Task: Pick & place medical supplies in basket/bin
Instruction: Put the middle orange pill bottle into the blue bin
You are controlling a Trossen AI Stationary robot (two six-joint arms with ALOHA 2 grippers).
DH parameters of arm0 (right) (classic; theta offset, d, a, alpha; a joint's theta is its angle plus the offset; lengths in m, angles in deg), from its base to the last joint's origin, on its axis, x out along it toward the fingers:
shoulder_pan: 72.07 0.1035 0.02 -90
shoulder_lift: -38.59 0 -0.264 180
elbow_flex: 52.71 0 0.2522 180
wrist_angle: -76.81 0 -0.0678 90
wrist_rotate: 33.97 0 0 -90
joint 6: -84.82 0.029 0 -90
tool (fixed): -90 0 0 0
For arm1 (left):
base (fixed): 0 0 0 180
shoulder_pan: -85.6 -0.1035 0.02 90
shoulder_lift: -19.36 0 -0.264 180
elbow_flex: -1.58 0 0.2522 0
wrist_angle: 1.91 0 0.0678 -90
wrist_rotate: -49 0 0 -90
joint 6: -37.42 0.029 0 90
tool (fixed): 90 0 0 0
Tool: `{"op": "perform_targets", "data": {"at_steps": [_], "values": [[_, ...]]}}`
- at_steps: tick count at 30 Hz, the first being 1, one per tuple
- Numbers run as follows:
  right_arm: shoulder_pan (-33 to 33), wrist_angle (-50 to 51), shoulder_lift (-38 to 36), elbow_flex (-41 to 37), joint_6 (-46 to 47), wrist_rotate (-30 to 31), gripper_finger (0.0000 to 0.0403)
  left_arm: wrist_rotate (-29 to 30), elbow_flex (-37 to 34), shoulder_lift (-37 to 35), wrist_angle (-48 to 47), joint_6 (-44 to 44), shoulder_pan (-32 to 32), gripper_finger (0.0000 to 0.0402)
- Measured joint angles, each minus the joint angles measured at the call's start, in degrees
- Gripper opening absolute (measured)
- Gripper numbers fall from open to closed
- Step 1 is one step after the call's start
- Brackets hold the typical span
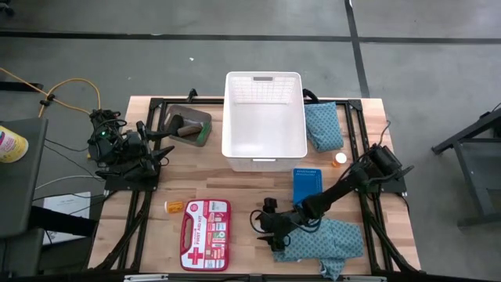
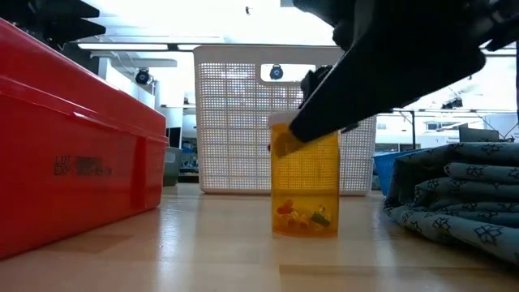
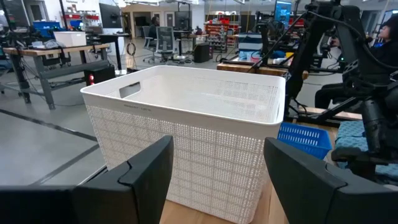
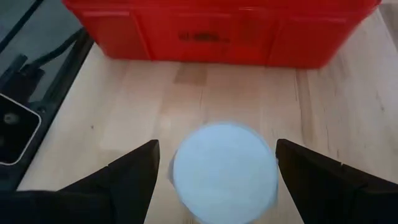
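An orange bottle [image 2: 306, 195] with a white cap [image 4: 225, 171] stands upright on the table near the front, right of the red first-aid case [image 1: 205, 233]. My right gripper [image 4: 216, 146] slants down over it, open, one finger on each side of the cap; I see no touch. In the high view the arm hides this bottle. A teal cloth [image 1: 325, 239] lies right of the gripper, another [image 1: 322, 125] right of the white basket [image 1: 264, 117]. The dark bin [image 1: 188, 125] holds rolls. My left gripper [image 1: 160, 153] waits open at the left, level.
A flat blue tray [image 1: 307, 184] lies in front of the basket. A small orange bottle [image 1: 338, 159] stands beside it, and another [image 1: 174, 206] lies left of the red case. The case stands close beyond my right gripper's fingers [image 4: 143, 168].
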Motion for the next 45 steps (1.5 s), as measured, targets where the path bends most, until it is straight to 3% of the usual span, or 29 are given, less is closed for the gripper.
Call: {"op": "perform_targets", "data": {"at_steps": [8,34,45], "values": [[-0.13,0.84,0.63,-0.09,0.32,-0.98,0.0302,-0.04,0.0,0.0,0.2,-0.22,0.0,0.0242],[-0.13,0.59,0.61,-0.09,0.12,-0.97,0.0191,-0.07,0.0,0.0,0.2,-0.19,0.0,0.0242],[-0.13,0.61,0.1,-0.11,-1.48,-0.32,0.0192,-0.07,-0.02,0.0,0.2,-0.22,-0.02,0.0242]]}}
